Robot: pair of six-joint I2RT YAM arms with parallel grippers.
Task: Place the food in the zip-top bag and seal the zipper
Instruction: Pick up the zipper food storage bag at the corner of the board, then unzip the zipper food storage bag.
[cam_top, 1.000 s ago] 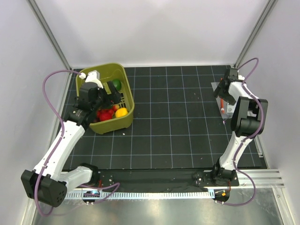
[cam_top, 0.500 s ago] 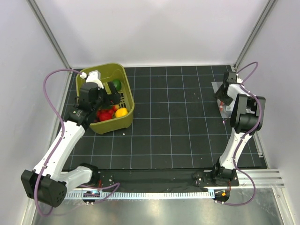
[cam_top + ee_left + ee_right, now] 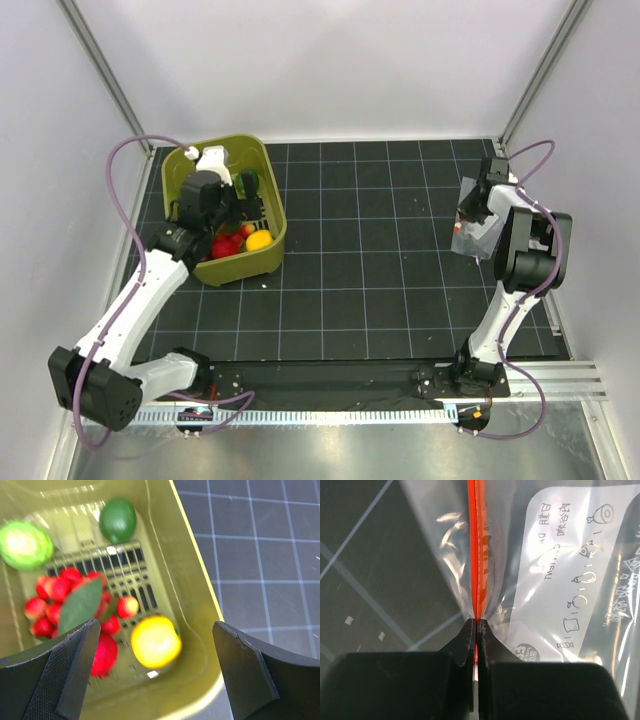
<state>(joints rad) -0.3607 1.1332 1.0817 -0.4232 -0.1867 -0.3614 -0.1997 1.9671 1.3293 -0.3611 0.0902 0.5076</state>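
Two hazards apply. My left gripper [image 3: 156, 625] points down, spread wide, over the olive-green slotted plastic basket [image 3: 172, 570], where the small toy food [image 3: 60, 592] lies. An off-centre descent would knock the yellow ball [image 3: 155, 641] aside. My right gripper [image 3: 476, 625], reaching far right, pinches the thin red-orange zipper [image 3: 479, 540] of the clear flat zip-top bag [image 3: 570, 580]. So narrow a hold may slip.
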